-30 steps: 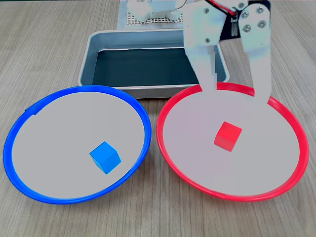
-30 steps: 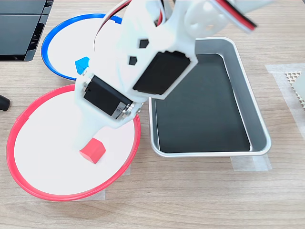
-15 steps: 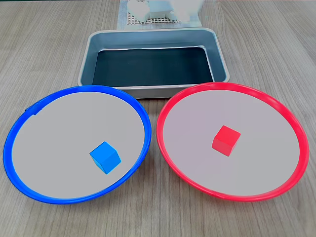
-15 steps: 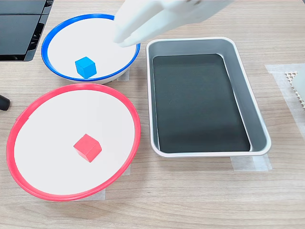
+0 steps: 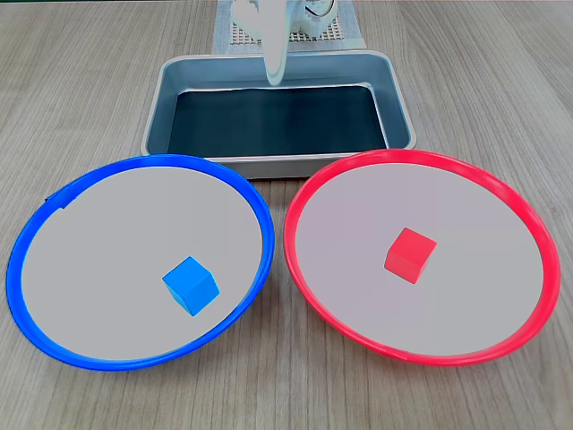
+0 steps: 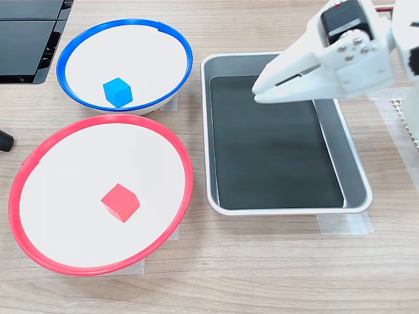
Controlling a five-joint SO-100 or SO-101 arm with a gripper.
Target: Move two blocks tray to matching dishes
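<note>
The blue block lies in the blue-rimmed dish. In the red-rimmed dish rests the red block. The silver tray shows a bare black floor. My white gripper hangs over the tray, well clear of both dishes. Its fingers lie close together with only a thin slit between them, and nothing is held.
A black device sits at the top left corner in a fixed view. The arm's base stands on a white mesh pad behind the tray. Tape holds the tray and dishes to the wooden table.
The arm has pulled back from above the red-rimmed dish and now hovers over the tray. The red block stays in its dish; the blue block has not moved.
</note>
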